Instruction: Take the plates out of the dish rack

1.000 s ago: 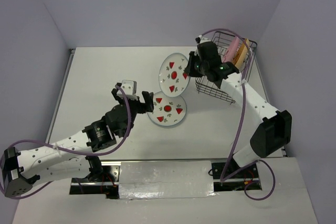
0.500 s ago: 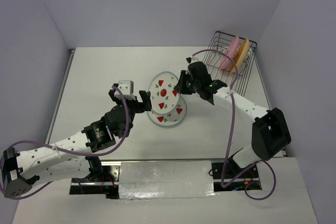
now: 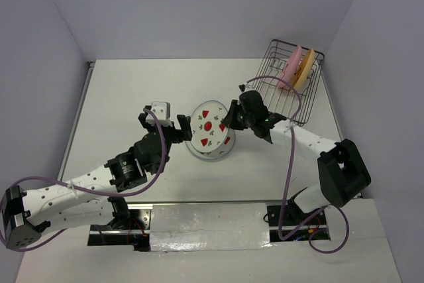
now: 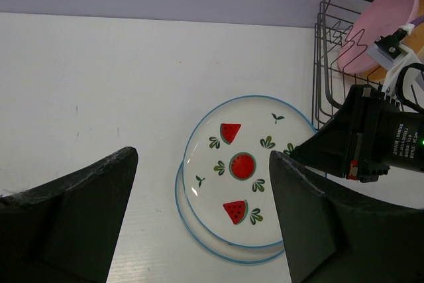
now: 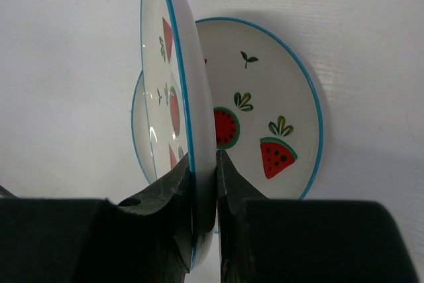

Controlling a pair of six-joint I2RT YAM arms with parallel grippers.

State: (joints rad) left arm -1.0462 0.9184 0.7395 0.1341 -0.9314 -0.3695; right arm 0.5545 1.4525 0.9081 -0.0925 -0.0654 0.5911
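Note:
My right gripper [image 3: 230,118] is shut on the rim of a white plate with red fruit prints [image 3: 208,126]. It holds that plate tilted just above a second plate of the same print [image 3: 217,153], which lies flat on the table. In the right wrist view the held plate [image 5: 173,91] stands edge-on between my fingers [image 5: 203,164], with the flat plate [image 5: 265,111] behind it. My left gripper [image 3: 185,130] is open and empty at the plates' left side, facing them [image 4: 242,170]. The black wire dish rack [image 3: 278,95] at the back right holds a pink plate [image 3: 292,64] and a yellow-orange plate [image 3: 305,69] upright.
The rack [image 4: 324,64] and pink plate [image 4: 384,24] stand beyond the right arm in the left wrist view. The table's edges run along the left and back walls. The arm bases sit at the near edge.
My right arm has carried the printed plate from beside the rack leftward and nearer, and lowered it over the plate on the table. My left arm has barely moved.

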